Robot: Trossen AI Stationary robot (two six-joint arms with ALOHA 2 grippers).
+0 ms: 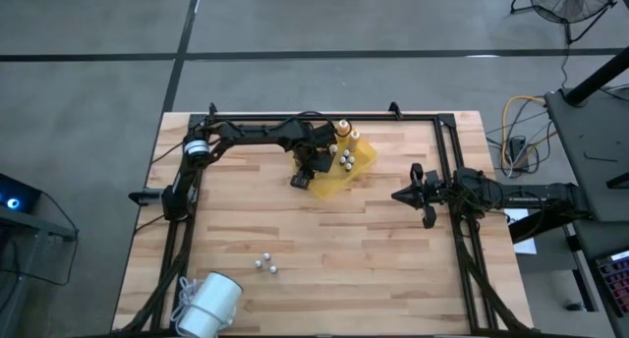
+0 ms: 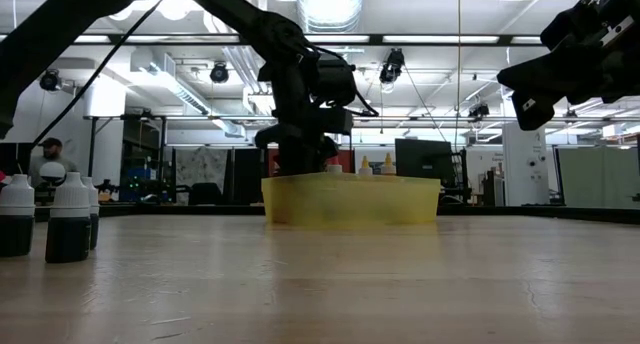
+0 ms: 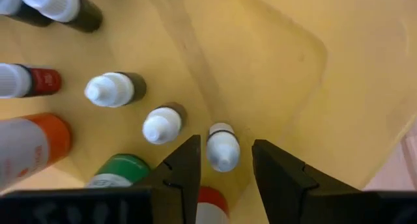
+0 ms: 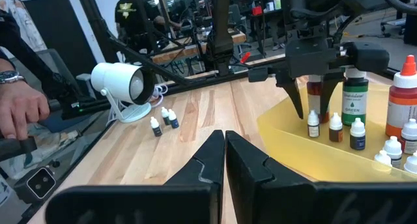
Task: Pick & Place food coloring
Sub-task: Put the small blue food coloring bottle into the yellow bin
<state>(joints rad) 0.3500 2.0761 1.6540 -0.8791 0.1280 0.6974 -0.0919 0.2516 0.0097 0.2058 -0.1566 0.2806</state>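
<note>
The food coloring are tiny dark dropper bottles with white pointed caps. Several stand in the yellow tray (image 1: 356,169), beside bigger orange, green and red bottles. Three more stand on the table (image 1: 263,265), also seen near the low view's left edge (image 2: 68,219). My left gripper (image 3: 225,168) is open inside the tray, pointing down, with a finger on either side of one upright small bottle (image 3: 223,146) and a gap on each side. In the right wrist view that gripper (image 4: 316,97) hangs just over this bottle (image 4: 313,123). My right gripper (image 4: 225,142) is shut and waits above the table's right part (image 1: 408,194).
A white lamp-like object (image 1: 211,304) lies at the table's near left corner. A black frame (image 1: 447,151) runs along the table's far and side edges. Bare wood lies between the tray and the three loose bottles. A person's hand (image 4: 19,113) shows beyond the table.
</note>
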